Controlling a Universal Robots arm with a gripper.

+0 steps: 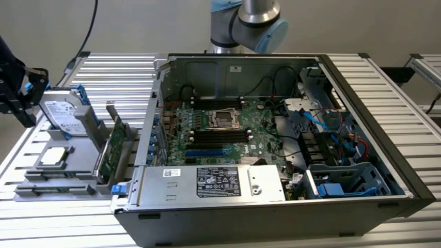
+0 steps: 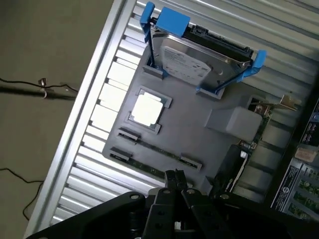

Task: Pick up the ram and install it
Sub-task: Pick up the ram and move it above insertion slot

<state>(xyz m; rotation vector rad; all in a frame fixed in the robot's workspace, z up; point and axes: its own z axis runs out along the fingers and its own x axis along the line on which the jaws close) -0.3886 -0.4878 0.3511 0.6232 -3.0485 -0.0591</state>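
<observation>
The task is judged barely begun. By the tabletop's edge at the exterior view's left, the gripper (image 2: 174,178) is held clenched and empty above the grey tray (image 2: 199,107). The ram (image 2: 158,151) is seen as 1 thin stick on edge between 2 holders, along the tray's side away from the drive (image 2: 199,55) and well below the fingertips. It is not touched. Toward the tabletop's opposite edge the open case (image 1: 406,170) is stood. Its dark memory slots (image 1: 219,135) appear unfilled, so pickup and installation are both left.
</observation>
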